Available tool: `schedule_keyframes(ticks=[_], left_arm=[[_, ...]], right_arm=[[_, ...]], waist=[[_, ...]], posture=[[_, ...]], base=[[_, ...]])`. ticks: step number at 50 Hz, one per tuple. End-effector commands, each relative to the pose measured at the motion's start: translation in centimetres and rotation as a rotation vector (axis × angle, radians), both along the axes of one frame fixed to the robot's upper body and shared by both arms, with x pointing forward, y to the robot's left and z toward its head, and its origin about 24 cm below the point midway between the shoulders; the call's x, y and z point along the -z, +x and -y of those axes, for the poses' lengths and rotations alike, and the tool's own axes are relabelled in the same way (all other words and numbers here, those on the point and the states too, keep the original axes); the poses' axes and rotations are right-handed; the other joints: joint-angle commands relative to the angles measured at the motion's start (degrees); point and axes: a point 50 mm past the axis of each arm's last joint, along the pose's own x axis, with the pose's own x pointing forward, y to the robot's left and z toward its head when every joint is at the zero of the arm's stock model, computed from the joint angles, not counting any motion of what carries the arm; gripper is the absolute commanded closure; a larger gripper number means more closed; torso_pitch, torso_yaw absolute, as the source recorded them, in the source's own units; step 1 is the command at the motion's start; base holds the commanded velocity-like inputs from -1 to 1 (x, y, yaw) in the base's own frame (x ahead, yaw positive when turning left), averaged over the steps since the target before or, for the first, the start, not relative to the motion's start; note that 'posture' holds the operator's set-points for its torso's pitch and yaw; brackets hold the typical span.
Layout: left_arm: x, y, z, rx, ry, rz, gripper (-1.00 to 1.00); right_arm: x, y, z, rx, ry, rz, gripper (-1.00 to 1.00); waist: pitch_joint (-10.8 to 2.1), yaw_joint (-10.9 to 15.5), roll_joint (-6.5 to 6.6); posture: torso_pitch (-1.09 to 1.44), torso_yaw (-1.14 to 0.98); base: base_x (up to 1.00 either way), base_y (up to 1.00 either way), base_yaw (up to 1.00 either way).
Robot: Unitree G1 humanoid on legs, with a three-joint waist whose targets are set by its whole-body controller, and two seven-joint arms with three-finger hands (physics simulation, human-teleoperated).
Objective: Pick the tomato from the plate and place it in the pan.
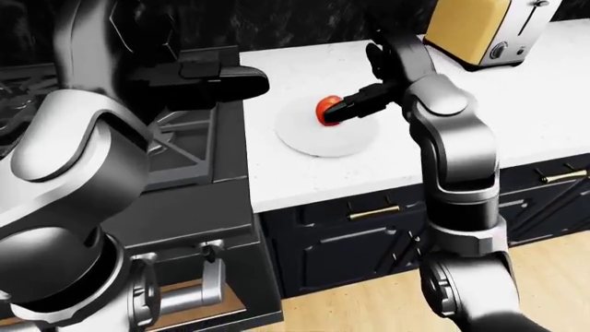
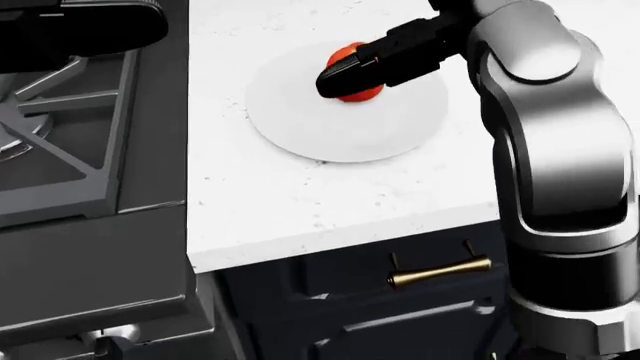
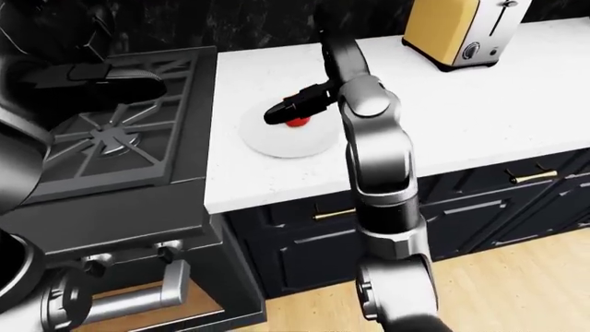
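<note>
One tomato sits on the white plate in the head view, toward the plate's upper edge, with the right hand laid across it so that only red patches show above and below the dark fingers. Whether those fingers actually close round the tomato cannot be told from here. The plate lies on the white speckled desk, next to the black stove at the view's left, whose grate carries nothing visible. The left hand hovers over the stove in the top left corner; its grip cannot be judged.

Left-eye view: a yellow toaster stands on the desk at the top right, well apart from the plate. Dark cabinets with brass handles run beneath the desk, above a wooden floor.

Right-eye view: the stove's burner grate lies bare beneath the left hand, and a dark wall backs the desk.
</note>
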Motion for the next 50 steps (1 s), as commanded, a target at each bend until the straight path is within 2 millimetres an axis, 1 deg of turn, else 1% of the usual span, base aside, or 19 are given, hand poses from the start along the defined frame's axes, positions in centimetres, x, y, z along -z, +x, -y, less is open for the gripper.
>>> schedule_keyframes(ticks=[1,7,9,14,17,25,32,35,50], left_arm=[[-1.1,-0.6,-0.1,-0.005,-0.017,0.063,-1.0],[-1.2,-0.6,-0.3,-0.006,-0.02,0.064,-1.0],[-1.3,-0.6,-0.3,-0.006,-0.021,0.066,-1.0],[-1.3,-0.6,-0.3,-0.007,-0.022,0.066,-1.0],[-1.3,-0.7,-0.4,-0.007,-0.022,0.067,-1.0],[-1.2,-0.6,-0.2,-0.004,-0.02,0.065,-1.0],[-1.2,-0.5,-0.2,-0.003,-0.02,0.065,-1.0],[-1.2,-0.5,-0.2,-0.004,-0.021,0.065,-1.0],[-1.3,-0.6,-0.1,-0.002,-0.02,0.067,-1.0]], right_arm=[[-2.2,-0.3,-0.3,-0.017,-0.013,0.095,-1.0],[-2.9,0.9,-0.7,-0.035,-0.042,0.073,-1.0],[-2.9,1.1,-0.9,-0.058,-0.018,0.056,-1.0],[-3.0,1.6,-1.0,-0.059,-0.034,0.051,-1.0],[-2.7,1.9,-1.1,-0.064,-0.037,0.042,-1.0],[-1.2,2.6,-1.2,-0.084,-0.028,0.002,-1.0],[-0.3,3.0,-1.4,-0.105,-0.022,-0.034,-1.0],[0.5,3.2,-1.3,-0.108,-0.023,-0.057,-1.0],[1.7,3.2,-0.8,-0.105,-0.026,-0.098,-1.0]], waist=[[-1.63,0.0,0.11],[-1.75,-0.1,0.27],[-1.8,-0.1,0.34],[-1.84,-0.1,0.36],[-1.89,-0.1,0.38],[-2.0,-0.2,0.36],[-1.86,-0.3,0.41],[-1.82,-0.4,0.41],[-1.68,-0.4,0.39]], posture=[[0.0,0.0],[0.0,0.0],[0.0,0.0],[0.0,0.0],[0.0,0.0],[0.0,0.0],[0.0,0.0],[0.0,0.0],[0.0,0.0]], base=[[0.0,0.0,0.0],[0.0,0.0,0.0],[0.0,0.0,0.0],[0.0,0.0,0.0],[0.0,0.0,0.0],[0.0,0.0,0.0],[0.0,0.0,0.0],[0.0,0.0,0.0],[0.0,0.0,0.0]])
